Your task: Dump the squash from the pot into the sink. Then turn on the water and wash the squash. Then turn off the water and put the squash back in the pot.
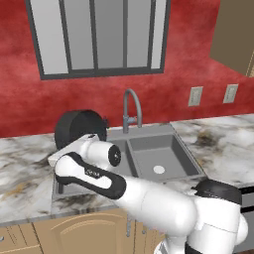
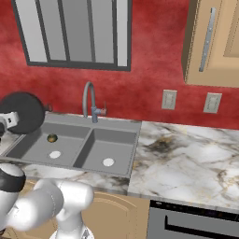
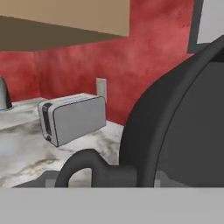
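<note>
The black pot [image 1: 81, 130] stands tipped on its side over the left basin of the grey sink [image 1: 149, 135], its open face turned toward the arm. My gripper [image 1: 54, 159] is at the pot's left edge, shut on its looped handle [image 3: 85, 168]; the fingertips are hidden. In the hand view the pot [image 3: 183, 131] looms on the right. In the right base view the pot [image 2: 22, 112] hangs at the far left, and the small green-and-orange squash [image 2: 52, 138] lies on the floor of the sink's [image 2: 92, 140] left basin, near its back wall.
The grey gooseneck faucet [image 1: 131, 106] rises behind the basin divider, with no water running. A silver toaster [image 3: 72, 117] sits on the marble counter left of the sink. Wall outlets [image 2: 168, 99] and bare counter [image 2: 186, 149] lie to the right.
</note>
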